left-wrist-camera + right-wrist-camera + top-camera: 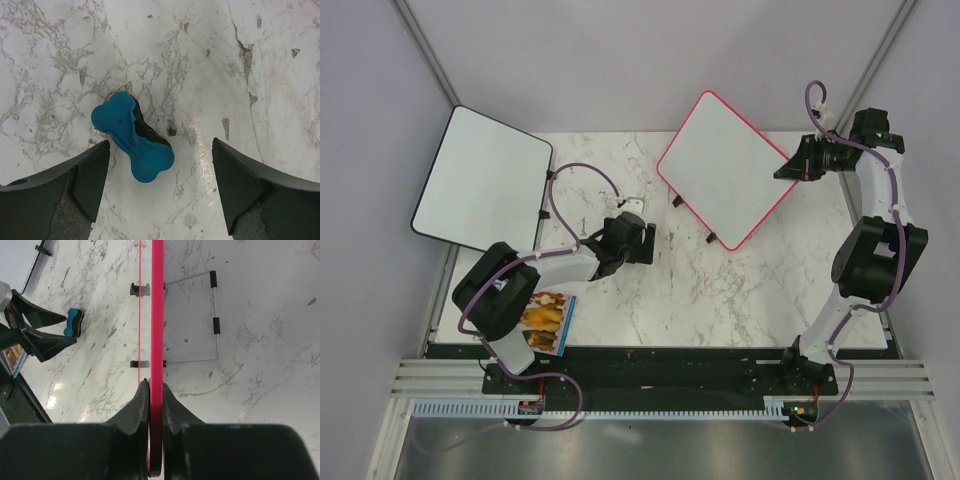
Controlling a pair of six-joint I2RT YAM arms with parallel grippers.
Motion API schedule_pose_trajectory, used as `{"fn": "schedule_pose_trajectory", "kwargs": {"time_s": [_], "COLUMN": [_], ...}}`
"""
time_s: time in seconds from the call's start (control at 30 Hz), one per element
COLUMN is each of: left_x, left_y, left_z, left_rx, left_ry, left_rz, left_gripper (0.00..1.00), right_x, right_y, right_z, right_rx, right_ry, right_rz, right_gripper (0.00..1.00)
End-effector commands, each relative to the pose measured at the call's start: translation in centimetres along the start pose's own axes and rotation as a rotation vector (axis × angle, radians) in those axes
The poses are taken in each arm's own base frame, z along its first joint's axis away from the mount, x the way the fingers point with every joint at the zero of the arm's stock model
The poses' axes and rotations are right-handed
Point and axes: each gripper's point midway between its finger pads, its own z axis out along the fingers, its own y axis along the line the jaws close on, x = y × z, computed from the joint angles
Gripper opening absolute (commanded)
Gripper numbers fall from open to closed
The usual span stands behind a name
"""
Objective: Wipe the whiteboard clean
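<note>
1. The right gripper (155, 386) is clamped on the edge of the pink-framed white rectangular whiteboard (725, 168), at the white marble table's (700, 290) far side.
2. The left gripper (160, 165) hangs spread wide above a blue bone-shaped eraser (131, 137).

Table (670, 300): white marble-look top, grey veins, glossy patches. Blue bone-shaped eraser (132, 145), black layer along one side, lying left of centre. Card with yellow pictures (548, 318), blue edge, at near left corner. Black-framed board (480, 180) at far left corner, overhanging edge. Whiteboard (720, 165), pink frame, right of centre at far side; wire stand (216, 325) over tabletop, contact unclear.
</note>
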Motion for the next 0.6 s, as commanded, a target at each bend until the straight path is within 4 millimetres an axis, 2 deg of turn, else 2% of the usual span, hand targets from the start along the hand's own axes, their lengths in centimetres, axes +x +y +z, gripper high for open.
{"fn": "schedule_pose_trajectory", "kwargs": {"time_s": [0.0,0.13,0.23,0.57], "left_x": [-2.4,-2.7,-2.8,-3.0], "left_y": [-0.9,-0.6,-0.5,-0.1], "left_z": [-0.6,-1.1,-1.4,-2.0], "left_rx": [0.027,0.02,0.022,0.014], "left_ry": [-0.074,-0.087,-0.093,-0.107], "left_rz": [-0.053,-0.052,-0.045,-0.045], "left_gripper": [0.89,0.91,0.91,0.92], "right_x": [12.7,12.6,12.5,12.3], "right_y": [2.0,2.1,2.1,1.5], "right_z": [0.7,0.6,0.8,0.9], "right_rx": [-0.048,-0.053,-0.068,-0.073], "right_ry": [0.473,0.467,0.454,0.434], "right_rz": [0.231,0.23,0.239,0.251], "right_gripper": [0.16,0.33,0.38,0.44]}}
